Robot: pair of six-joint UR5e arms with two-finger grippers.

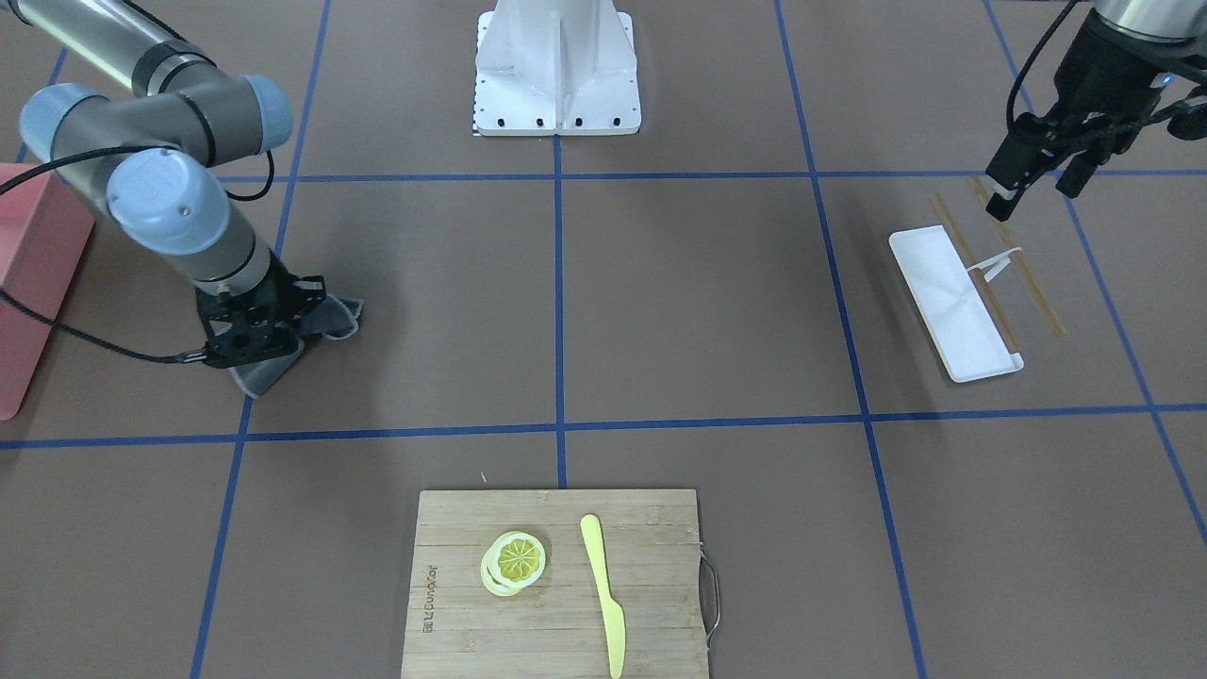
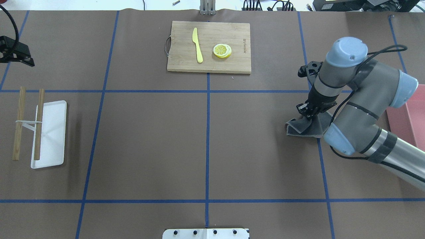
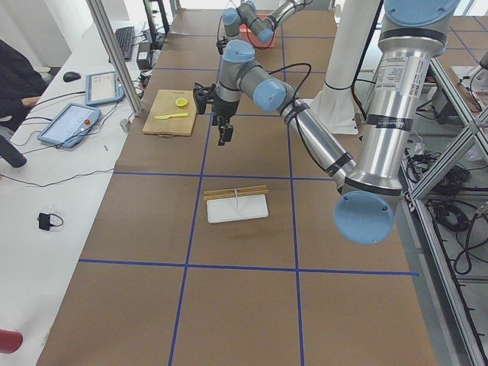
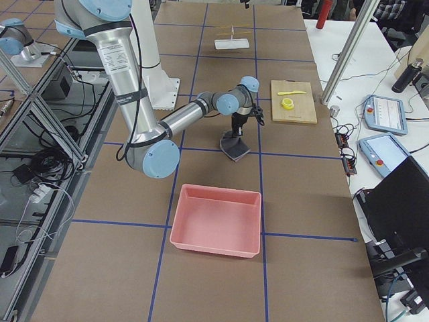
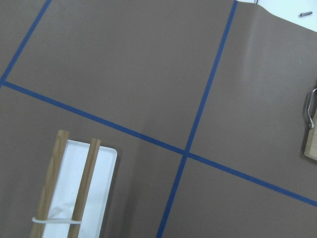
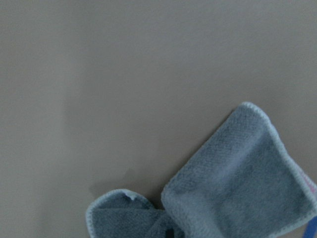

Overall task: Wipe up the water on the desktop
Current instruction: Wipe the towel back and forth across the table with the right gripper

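White tray [image 2: 54, 132] near the left end of the desk [image 2: 149, 142], long side parallel to the tape lines; over its outer edge one wooden stick [image 2: 39, 124], a second stick [image 2: 18, 124] just beside on the desk, both joined by a thin white band [image 2: 28, 122]. Pink bin [image 4: 214, 249] at the right end, well apart from the tray. Bamboo board [image 2: 186, 63] at the far middle, carrying a yellow knife [image 2: 197, 44] and lemon slices [image 2: 222, 50], near each other but apart. Grey cloth [image 2: 300, 127] on the right part of the desk, between board and bin, lying across a blue tape line. Long axis askew to the tape grid: in the front-facing view from a corner at lower left to a folded corner at upper right. Directly under the right end effector [image 1: 255, 335], one part gathered upward to it, the rest flat on the desk. Right end effector seemingly clamped on the cloth, fingers themselves hidden by the wrist. Left end effector [image 1: 1037, 187] above the sticks, not touching, fingers apart.
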